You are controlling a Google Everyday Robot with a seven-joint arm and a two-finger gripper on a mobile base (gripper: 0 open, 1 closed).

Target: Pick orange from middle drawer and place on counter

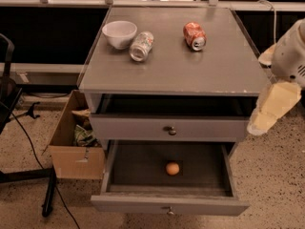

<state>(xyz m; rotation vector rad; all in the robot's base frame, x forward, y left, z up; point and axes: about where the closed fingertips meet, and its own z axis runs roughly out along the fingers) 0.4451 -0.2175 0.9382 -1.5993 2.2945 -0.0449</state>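
Observation:
The orange (172, 168) lies on the dark floor of the middle drawer (143, 204), which is pulled out at the bottom of the cabinet. The orange sits near the drawer's middle, alone. The counter (190, 70) is the grey top slab above. My gripper (261, 120), pale yellow under a white arm, hangs at the right edge of the view. It is beside the cabinet's right side, higher than the counter top, above and right of the orange, touching nothing.
On the counter stand a white bowl (119, 33), a silver-green can (141, 45) on its side and a red-orange can (194, 36) on its side. The upper drawer front (169, 129) is closed. A cardboard box (71, 149) sits on the floor to the left, by a dark chair base (47, 194).

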